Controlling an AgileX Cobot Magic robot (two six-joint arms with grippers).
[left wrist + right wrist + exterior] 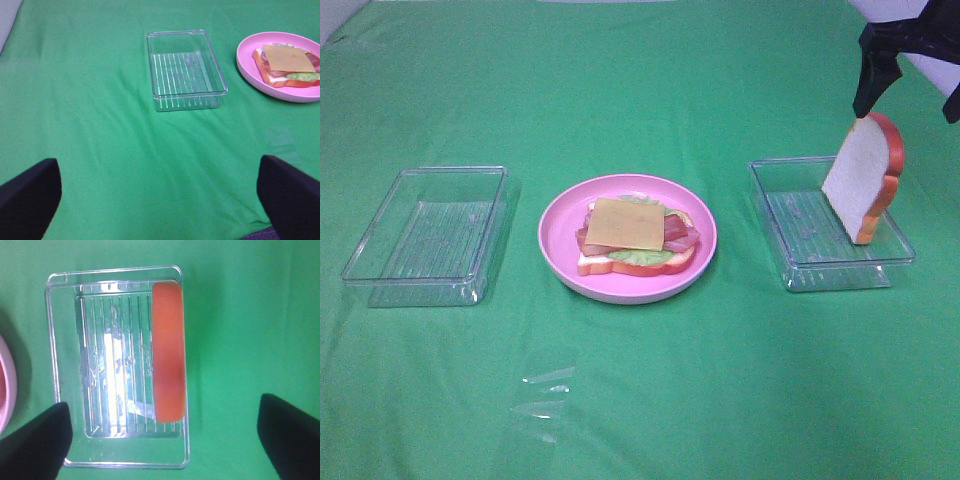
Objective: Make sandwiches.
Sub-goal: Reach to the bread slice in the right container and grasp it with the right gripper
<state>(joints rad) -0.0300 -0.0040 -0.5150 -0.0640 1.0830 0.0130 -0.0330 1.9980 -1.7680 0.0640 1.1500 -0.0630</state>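
On the round pink plate [560, 215] lies an open sandwich [638, 238]: a bread slice, green lettuce, bacon strips and a yellow cheese square [625, 222] on top. It also shows in the left wrist view as the sandwich [286, 67]. Another bread slice [863, 180] stands on its edge in the right clear tray [790, 235], leaning toward the tray's right wall; from above only the slice's orange crust [169, 350] shows. My right gripper [908, 108] [162, 401] hangs open just above that slice, not touching it. My left gripper [157, 160] is open and empty over bare cloth.
An empty clear tray [425, 235] [185, 67] stands left of the plate. A crinkled clear film [545, 395] lies on the green cloth near the front. The cloth covers the whole table.
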